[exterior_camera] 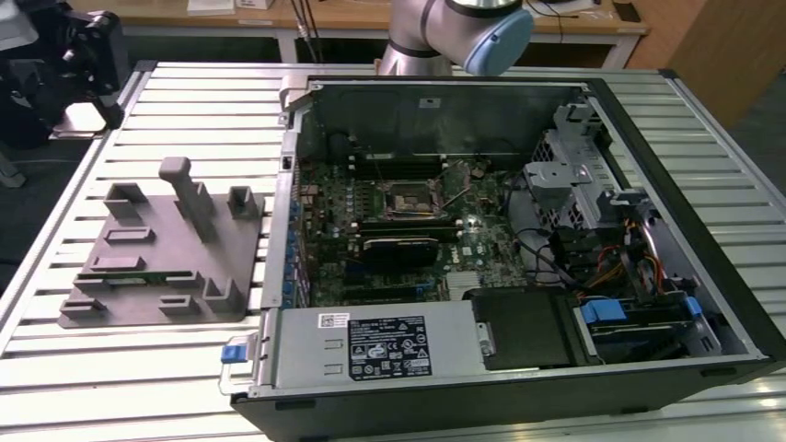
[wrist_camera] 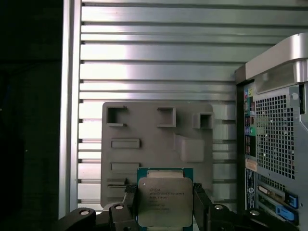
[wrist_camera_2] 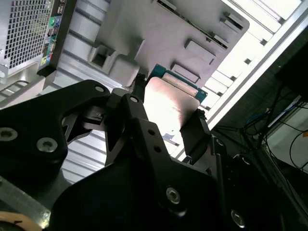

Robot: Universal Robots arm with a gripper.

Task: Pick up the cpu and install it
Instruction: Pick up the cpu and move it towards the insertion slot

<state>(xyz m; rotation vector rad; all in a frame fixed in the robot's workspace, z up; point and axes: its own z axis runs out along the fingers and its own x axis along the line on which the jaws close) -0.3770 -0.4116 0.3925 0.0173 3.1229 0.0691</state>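
The cpu [wrist_camera: 165, 202], a flat square chip with a silver-grey metal top and a green edge, sits between my gripper's [wrist_camera: 165, 208] two black fingers [wrist_camera: 130, 202], which are shut on its opposite sides. In the second wrist view the cpu [wrist_camera_2: 169, 106] gleams between the same fingers [wrist_camera_2: 195, 132], and the gripper [wrist_camera_2: 163, 120] holds it well above the grey fixture tray [wrist_camera_2: 159, 29]. The black socket frame [exterior_camera: 406, 198] lies in the middle of the motherboard inside the open computer case [exterior_camera: 516, 101]. The arm [exterior_camera: 455, 37] rises at the back of the table.
The grey fixture tray [exterior_camera: 160, 249] with upright posts lies on the slatted metal table [exterior_camera: 197, 101], to the exterior view's left of the case. The case's rear panel [wrist_camera: 274, 144] stands beside the tray [wrist_camera: 154, 139]. Memory, cables and drive cages crowd the case around the socket.
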